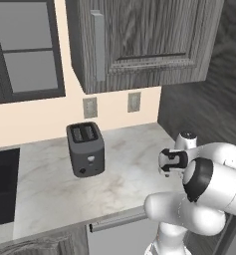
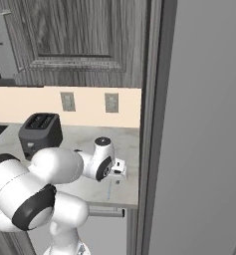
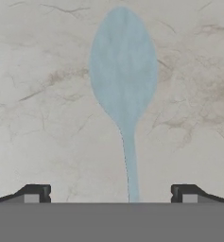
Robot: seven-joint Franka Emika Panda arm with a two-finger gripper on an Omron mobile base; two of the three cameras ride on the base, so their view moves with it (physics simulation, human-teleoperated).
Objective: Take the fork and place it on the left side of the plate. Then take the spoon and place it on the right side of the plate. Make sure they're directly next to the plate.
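A pale blue spoon [image 3: 124, 75] lies flat on the marble counter [image 3: 38, 118]. In the hand view its oval bowl is toward the top and its thin handle runs down between my fingertips [image 3: 38, 194]. My gripper [image 3: 111, 196] hovers right above the handle, open, with nothing held and one tip on each side. In the right base view the spoon [image 2: 109, 189] is a thin light streak near the counter's front edge, just under my gripper [image 2: 120, 173]. The fork and the plate are out of view.
A dark grey toaster [image 1: 85, 148] stands mid-counter, left of the hand. A black sink [image 1: 2, 184] lies at the far left. A tall grey panel [image 2: 199, 124] bounds the counter on the right. Upper cabinets [image 1: 139, 40] hang above.
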